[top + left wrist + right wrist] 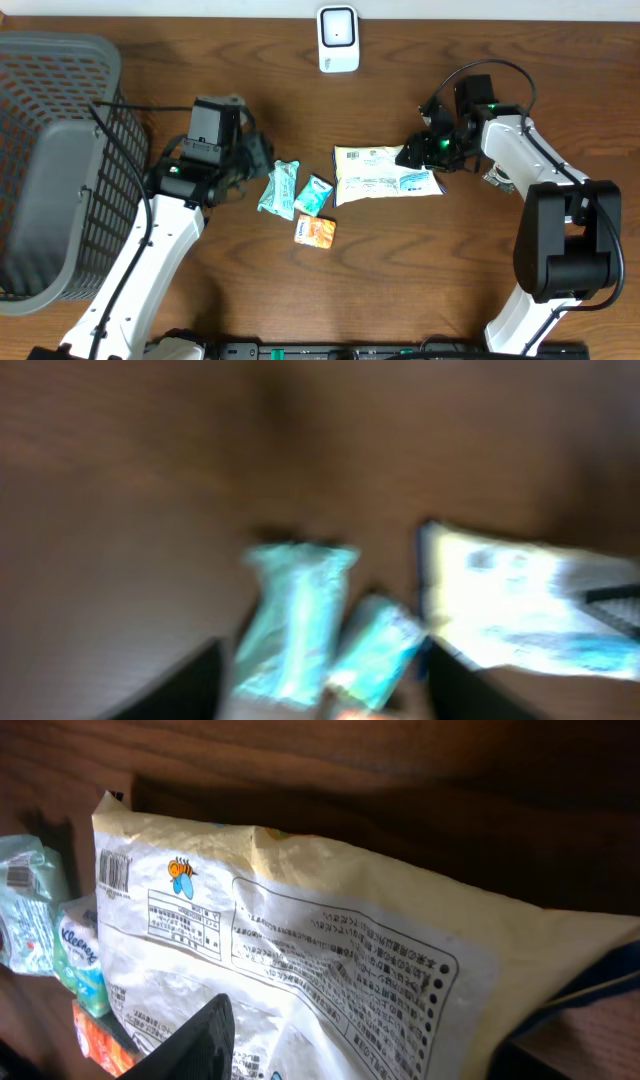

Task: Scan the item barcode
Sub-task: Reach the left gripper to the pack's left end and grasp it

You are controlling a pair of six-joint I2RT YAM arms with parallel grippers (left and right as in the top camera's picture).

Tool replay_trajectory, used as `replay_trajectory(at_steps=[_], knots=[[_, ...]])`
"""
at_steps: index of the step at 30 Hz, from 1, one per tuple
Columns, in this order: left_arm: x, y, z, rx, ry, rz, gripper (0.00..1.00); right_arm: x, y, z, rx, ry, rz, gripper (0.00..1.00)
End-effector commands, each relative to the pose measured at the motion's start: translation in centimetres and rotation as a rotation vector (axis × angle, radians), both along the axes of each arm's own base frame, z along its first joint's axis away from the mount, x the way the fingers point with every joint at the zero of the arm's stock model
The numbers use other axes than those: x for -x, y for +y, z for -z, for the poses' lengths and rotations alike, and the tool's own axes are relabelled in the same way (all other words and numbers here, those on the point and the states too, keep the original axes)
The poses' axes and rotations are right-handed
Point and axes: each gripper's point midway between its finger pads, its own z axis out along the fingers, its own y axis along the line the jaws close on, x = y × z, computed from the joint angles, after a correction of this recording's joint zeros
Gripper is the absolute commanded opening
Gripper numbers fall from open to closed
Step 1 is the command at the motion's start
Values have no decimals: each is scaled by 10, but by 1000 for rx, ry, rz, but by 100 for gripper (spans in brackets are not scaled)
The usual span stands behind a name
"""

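A large white and yellow bag lies flat mid-table, its barcode facing up at the far corner. My right gripper is at the bag's right end, jaws apart, one finger over the bag and one at its edge. Two teal packets and an orange packet lie left of the bag. My left gripper hovers just left of the teal packets, open; its view is blurred, with the teal packets showing between its dark fingers. The white scanner stands at the back centre.
A grey mesh basket fills the far left of the table. A cable runs along the left arm beside the basket. Bare wood lies in front of the packets and to the right of the right arm's base.
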Motion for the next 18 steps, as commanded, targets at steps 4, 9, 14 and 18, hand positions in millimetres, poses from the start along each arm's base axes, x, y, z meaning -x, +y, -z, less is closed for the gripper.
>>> replay_trajectory(at_steps=[4,9,14,18], knots=[[-15,-77,11,268,29,108,7,-2,0,1,-7,6,7,53],[-18,-128,40,368,87,227,8,-2,0,1,-10,16,23,52],[-15,-152,83,368,170,240,7,-2,1,1,-11,19,27,52],[-15,-157,103,368,206,228,7,-2,1,1,-11,20,27,52]])
